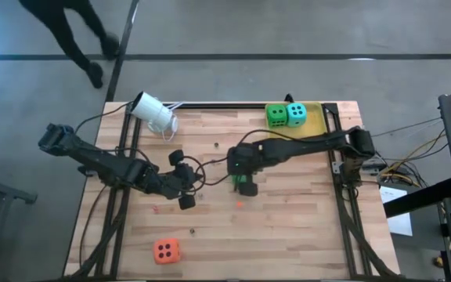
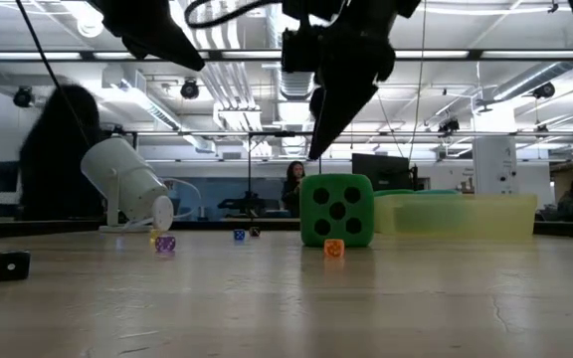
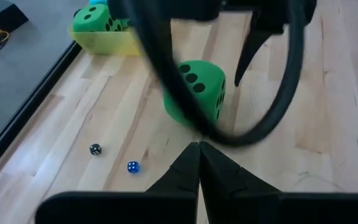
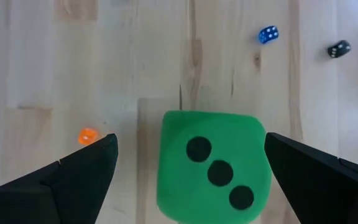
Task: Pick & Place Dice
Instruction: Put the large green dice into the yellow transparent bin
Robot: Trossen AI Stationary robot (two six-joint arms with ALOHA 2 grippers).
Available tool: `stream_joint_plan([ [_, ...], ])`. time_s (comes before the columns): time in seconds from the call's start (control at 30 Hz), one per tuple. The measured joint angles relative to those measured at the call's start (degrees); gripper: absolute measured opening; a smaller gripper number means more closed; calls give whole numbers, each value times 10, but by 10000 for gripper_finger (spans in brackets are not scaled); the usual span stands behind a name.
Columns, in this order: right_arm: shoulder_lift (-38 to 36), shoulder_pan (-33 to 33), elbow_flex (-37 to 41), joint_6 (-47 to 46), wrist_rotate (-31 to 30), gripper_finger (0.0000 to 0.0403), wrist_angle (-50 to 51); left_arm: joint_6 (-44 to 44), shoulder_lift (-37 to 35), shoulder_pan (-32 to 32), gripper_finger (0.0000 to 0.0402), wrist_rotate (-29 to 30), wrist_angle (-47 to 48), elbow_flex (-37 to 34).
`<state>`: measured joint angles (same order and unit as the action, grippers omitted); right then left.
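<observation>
A bright green die (image 4: 213,165) rests on its bottom face on the wooden table (image 1: 288,227), also seen as the green die (image 2: 336,211) in the low view. My right gripper (image 4: 190,138) hangs open above it, one finger on each side and clear of it. My left gripper (image 3: 199,149) is shut on nothing, raised to the die's left (image 1: 188,182). A second green die (image 1: 276,116) and a teal die (image 1: 297,114) lie in the yellow tray (image 1: 317,110) at the far edge. An orange-red die (image 1: 166,251) sits near the front left.
A white camera (image 1: 153,113) lies at the far left of the table. Tiny dice are scattered about: orange (image 2: 333,249), purple (image 2: 165,243), blue (image 2: 239,236), black (image 2: 11,265). A cable (image 3: 166,68) loops between the arms. A person walks beyond the far edge (image 1: 77,31).
</observation>
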<state>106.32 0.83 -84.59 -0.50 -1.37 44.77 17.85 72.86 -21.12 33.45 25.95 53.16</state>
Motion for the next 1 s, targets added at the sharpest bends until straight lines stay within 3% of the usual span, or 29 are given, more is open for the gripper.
stream_joint_plan([
  [0.33,11,-32,-2,0,3,400,22,0,0,-1,12,0,7,-1],
  [0.57,16,-44,1,-5,58,400,23,0,0,-1,12,0,9,-1],
  [1.0,15,-52,8,8,43,400,26,2,0,-1,12,0,9,-1],
])
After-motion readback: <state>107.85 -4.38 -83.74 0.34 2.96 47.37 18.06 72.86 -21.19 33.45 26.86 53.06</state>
